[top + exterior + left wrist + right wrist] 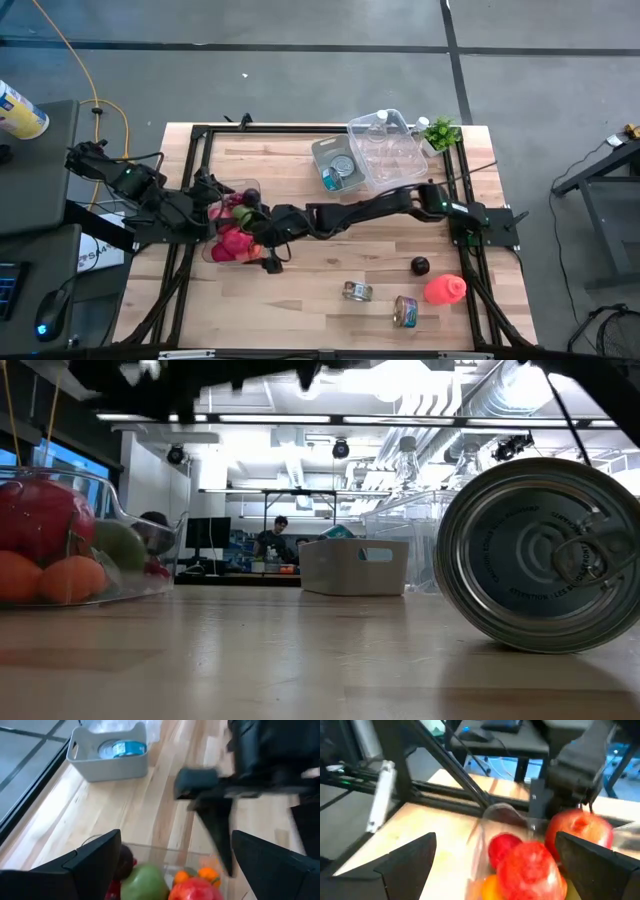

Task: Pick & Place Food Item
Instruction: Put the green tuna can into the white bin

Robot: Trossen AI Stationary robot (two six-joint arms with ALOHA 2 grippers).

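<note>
A clear glass bowl (pixel 212 250) of fruit stands at the table's left. It holds red apples (pixel 532 862), a green apple (pixel 145 882), oranges (pixel 207 874) and a dark plum (pixel 124 861). The bowl also shows at the left of the low view (pixel 120 510). My left gripper (pixel 222 200) is open above the bowl's far side, with the fruit below its fingers (pixel 175 840). My right gripper (pixel 258 232) reaches across the table to the bowl's right side. It is open, and the red apples show between its fingers (pixel 496 840). Neither gripper holds anything.
A grey bin (pixel 335 165) with a tuna can and a clear plastic container (pixel 390 150) stand at the back, with a green plant (pixel 440 130) beside them. Two cans (pixel 357 291) (pixel 405 311), a dark plum (pixel 420 265) and a red item (pixel 445 290) lie front right.
</note>
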